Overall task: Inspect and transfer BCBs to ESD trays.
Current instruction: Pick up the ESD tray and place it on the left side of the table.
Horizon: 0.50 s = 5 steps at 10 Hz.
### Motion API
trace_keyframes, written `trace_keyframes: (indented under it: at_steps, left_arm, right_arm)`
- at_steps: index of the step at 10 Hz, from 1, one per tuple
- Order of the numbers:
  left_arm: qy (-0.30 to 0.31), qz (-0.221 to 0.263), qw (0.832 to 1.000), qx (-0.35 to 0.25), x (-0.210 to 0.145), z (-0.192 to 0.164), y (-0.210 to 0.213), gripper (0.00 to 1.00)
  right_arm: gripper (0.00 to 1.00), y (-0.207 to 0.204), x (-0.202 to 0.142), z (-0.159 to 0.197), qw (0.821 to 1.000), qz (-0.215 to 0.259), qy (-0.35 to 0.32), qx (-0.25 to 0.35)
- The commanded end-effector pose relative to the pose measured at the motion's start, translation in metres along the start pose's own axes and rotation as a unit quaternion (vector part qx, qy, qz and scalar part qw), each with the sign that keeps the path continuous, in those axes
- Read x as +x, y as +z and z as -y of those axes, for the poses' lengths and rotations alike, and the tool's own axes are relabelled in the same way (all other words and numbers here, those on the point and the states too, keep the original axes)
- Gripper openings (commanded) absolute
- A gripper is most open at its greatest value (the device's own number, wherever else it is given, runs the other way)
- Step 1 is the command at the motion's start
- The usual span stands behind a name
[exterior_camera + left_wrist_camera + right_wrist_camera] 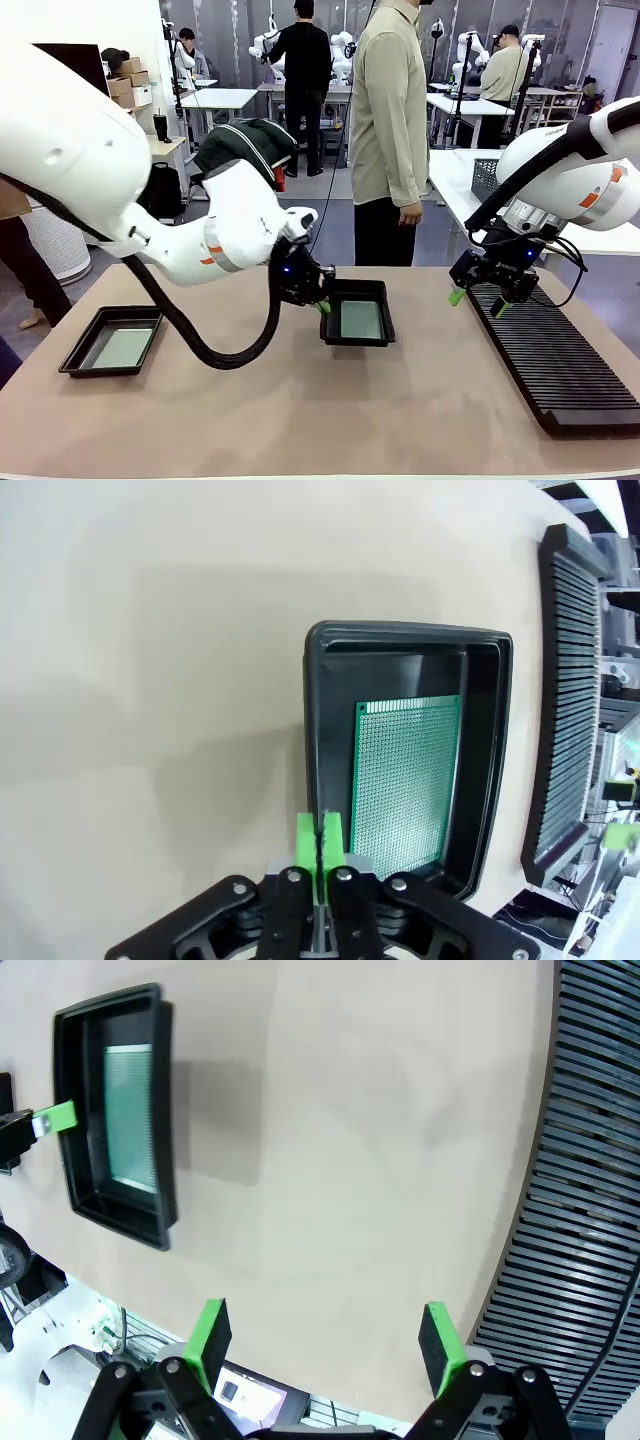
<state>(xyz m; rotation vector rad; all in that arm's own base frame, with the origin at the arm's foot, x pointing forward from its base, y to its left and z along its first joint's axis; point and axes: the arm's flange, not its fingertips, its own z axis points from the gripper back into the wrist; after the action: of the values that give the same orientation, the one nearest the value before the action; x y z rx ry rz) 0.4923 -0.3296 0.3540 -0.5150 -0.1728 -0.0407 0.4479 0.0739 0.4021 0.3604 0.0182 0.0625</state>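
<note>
Mid-table, green BCB (361, 319) lies flat inside black ESD tray (385, 291). Left gripper (322, 304) at tray's near-left rim – green pads pressed together on rim wall. Second tray (85, 349) far left, also holding board (122, 347). Right gripper (477, 300) spread wide, empty – over ribbed black rack (560, 360).

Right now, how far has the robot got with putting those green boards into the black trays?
Both black trays look filled: the left tray and the middle tray each hold one green board. The left hand is shut on the middle tray's rim. The right hand hangs open over the slotted rack, which looks empty. Little seems left.
</note>
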Motion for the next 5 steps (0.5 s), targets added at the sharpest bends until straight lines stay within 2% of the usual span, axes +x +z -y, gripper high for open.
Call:
trace_keyframes:
  at_steps: [1,5]
  left_arm:
    - [-0.009,-0.007,1.000,-0.023,-0.017,-0.041,0.041,0.03]
    - [0.002,-0.003,1.000,0.010,-0.028,-0.120,0.105,0.03]
  right_arm:
    - [1.00,0.001,0.001,-0.002,1.000,0.000,-0.007,-0.007]
    - [1.00,0.001,0.001,-0.002,1.000,0.000,-0.007,-0.007]
